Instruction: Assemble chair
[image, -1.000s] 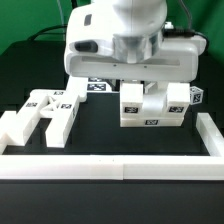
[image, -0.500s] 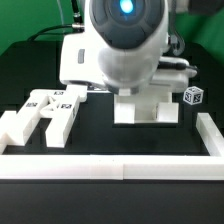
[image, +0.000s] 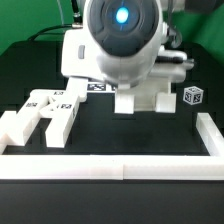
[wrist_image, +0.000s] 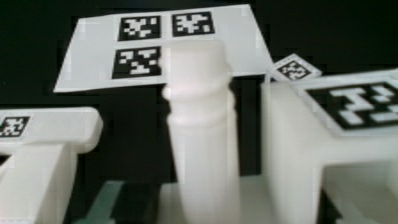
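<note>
Though the arm (image: 120, 40) hides your hand, you can tell that it is clamped; the leg (wrist_image: 199, 120) sits centred between its fingers, held in the grasp.

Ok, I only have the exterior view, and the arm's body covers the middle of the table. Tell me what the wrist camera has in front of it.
Observer: A round white post fills the centre of the wrist view.
Operator: Report what flanks it.
Observer: A tagged white part sits beside it on one side, and a second tagged part on the other.
Operator: Now say what lies behind it.
Observer: The marker board lies flat beyond the post, with three of its tags showing.
</note>
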